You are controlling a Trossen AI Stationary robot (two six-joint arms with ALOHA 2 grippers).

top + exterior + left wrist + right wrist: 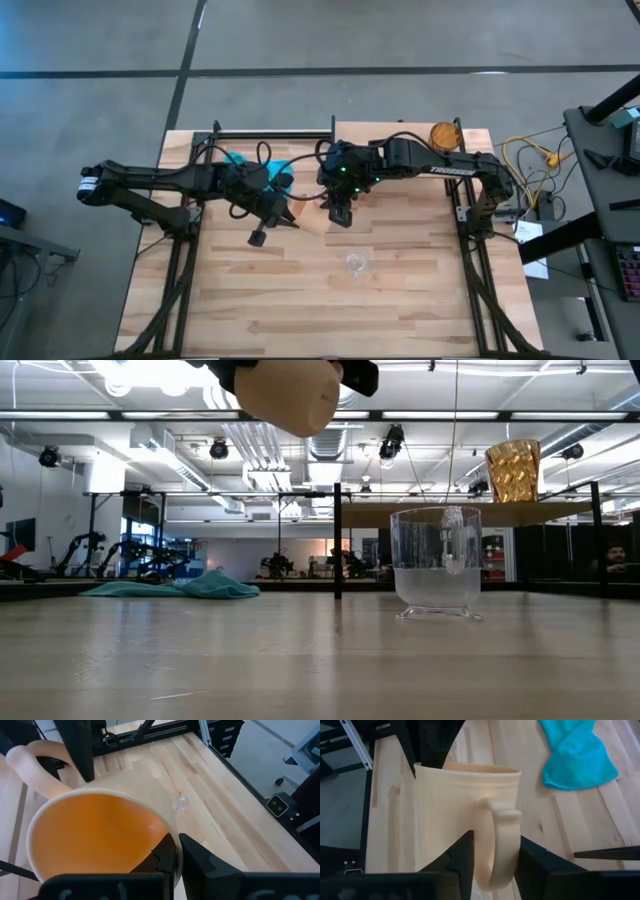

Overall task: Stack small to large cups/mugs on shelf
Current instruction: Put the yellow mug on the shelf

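The cream, orange-lined ceramic mug (pixel 95 825) is held above the worktop (pixel 420 290), its rim clamped by the left tool (pixel 172 857). Its handle lies between the right tool's (pixel 495 852) parted fingers.

Bright ceiling lamps (pixel 150 372) glare in the low view; the near tabletop (pixel 300 660) is blurred.
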